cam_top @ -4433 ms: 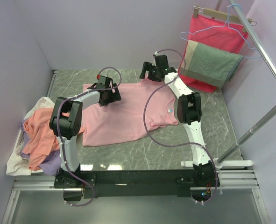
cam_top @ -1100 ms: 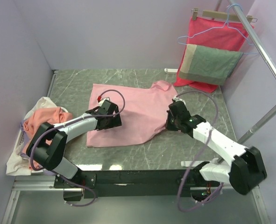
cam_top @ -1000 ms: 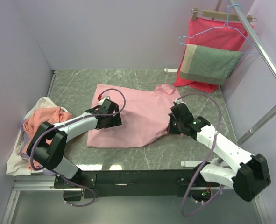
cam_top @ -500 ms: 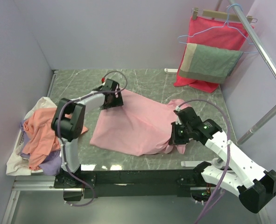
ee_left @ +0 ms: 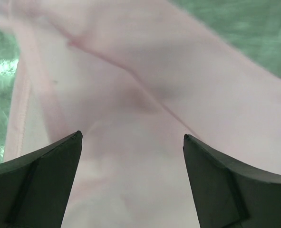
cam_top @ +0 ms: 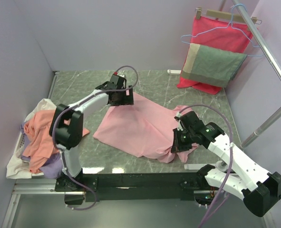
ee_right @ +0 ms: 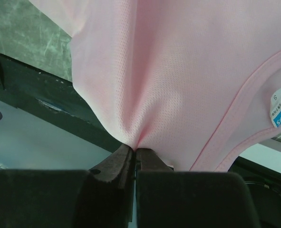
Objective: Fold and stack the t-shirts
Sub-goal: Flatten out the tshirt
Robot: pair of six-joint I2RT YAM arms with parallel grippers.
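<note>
The light pink t-shirt (cam_top: 140, 123) lies rumpled across the middle of the marble table, its neck end pulled toward the near edge. My right gripper (cam_top: 180, 142) is shut on the pink t-shirt (ee_right: 178, 71) near the collar, the fabric bunched between the closed jaws, a size label (ee_right: 280, 108) showing. My left gripper (cam_top: 123, 99) hovers over the shirt's far corner. Its jaws stand wide open above the pink t-shirt (ee_left: 145, 118), nothing between them. More t-shirts, salmon-orange (cam_top: 40, 135), white (cam_top: 43, 105) and lilac (cam_top: 52, 166), lie heaped at the left edge.
A red cloth (cam_top: 221, 33) on a hanger and a grey-green and beige cloth (cam_top: 211, 64) hang from a rail (cam_top: 264, 45) at the back right. Walls enclose the table at the back and left. The black frame (cam_top: 145, 180) runs along the near edge.
My right gripper pulled the shirt's collar end toward the near edge, dragging the shirt. My left gripper rose a little and shifted only slightly.
</note>
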